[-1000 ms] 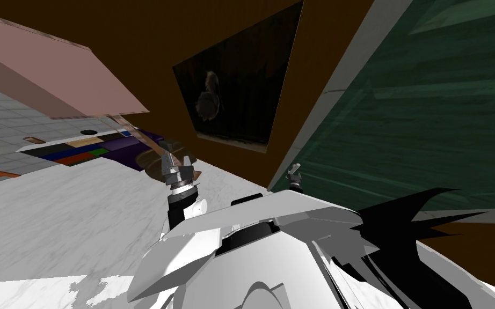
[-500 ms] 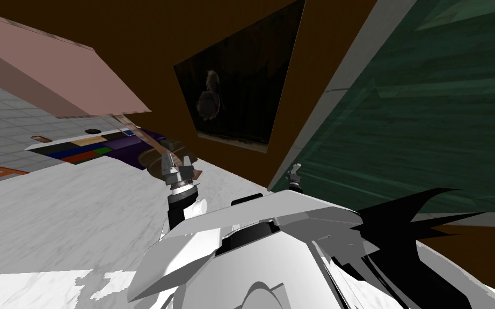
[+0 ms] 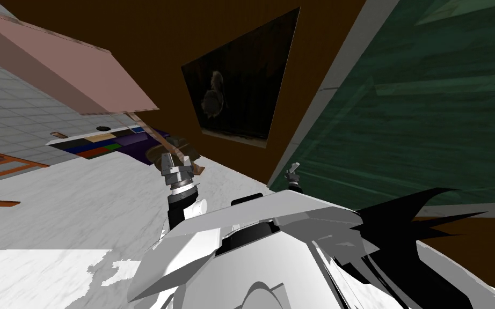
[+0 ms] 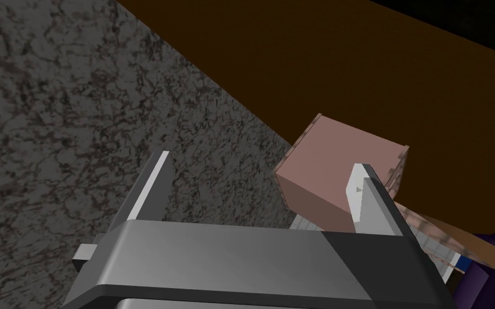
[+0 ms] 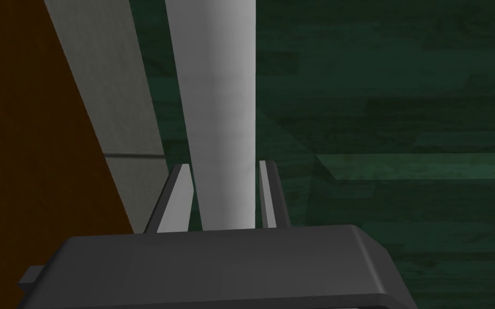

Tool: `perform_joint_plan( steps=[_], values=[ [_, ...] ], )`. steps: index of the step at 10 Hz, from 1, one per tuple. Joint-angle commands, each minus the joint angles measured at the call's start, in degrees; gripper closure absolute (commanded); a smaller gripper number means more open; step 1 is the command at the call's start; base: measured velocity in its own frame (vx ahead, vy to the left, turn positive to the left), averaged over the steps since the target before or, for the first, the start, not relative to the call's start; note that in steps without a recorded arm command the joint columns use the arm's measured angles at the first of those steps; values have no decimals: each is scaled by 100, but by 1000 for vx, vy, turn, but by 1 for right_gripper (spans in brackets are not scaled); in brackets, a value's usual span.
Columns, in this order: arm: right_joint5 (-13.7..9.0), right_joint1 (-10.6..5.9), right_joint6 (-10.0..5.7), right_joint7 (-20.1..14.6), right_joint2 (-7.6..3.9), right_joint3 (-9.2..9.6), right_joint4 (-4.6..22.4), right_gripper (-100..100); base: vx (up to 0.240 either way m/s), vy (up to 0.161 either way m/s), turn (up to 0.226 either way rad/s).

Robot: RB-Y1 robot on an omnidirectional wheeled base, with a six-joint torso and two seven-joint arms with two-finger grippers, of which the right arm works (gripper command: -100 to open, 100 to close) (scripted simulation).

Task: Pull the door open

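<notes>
A pink box-like lampshade stands on a pole at the robot's left against the brown wall (image 3: 150, 53). Its faces are closed, so its inside cannot be seen.

The door (image 3: 429, 107) is on the robot's right. It is dark green with streaky wood grain and faint panel outlines, set in a light grey door frame (image 3: 327, 96) that meets the brown wall. A pale grey bar handle (image 5: 219, 96) runs along the door near the frame edge. The right gripper (image 5: 223, 165) has its two fingers clamped on this bar, one pressing each side. In the head view the right gripper (image 3: 293, 170) sits small, just right of the middle.

The left gripper (image 3: 176, 161) is held out over the white marbled floor (image 3: 80, 214), well apart from the door. In the left wrist view its fingers (image 4: 160, 166) stand wide apart with nothing between them, and the pink lampshade (image 4: 332, 161) lies beyond them.

A dark framed picture (image 3: 241, 91) hangs on the brown wall between the lampshade and the door frame. A cabinet with a patchwork front (image 3: 101, 146) of purple, red, green and tan stands by the tiled wall beyond the lampshade, far from the door.
</notes>
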Motion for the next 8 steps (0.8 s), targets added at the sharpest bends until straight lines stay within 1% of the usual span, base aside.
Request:
perform_joint_plan(
  steps=[1,3,5,6,7,8],
  values=[
    [64,60,15,-103,-44,128,-33,100,-233,28,75],
    [157,118,29,-234,-124,301,-135,100,-227,53,64],
    [211,151,38,-310,-170,401,-194,100,-227,25,54],
    [193,137,39,-290,-164,368,-176,100,-98,15,23],
    [264,186,16,-362,-197,495,-221,100,-151,2,68],
    [299,212,-3,-398,-221,554,-248,100,-200,-19,64]
  ],
)
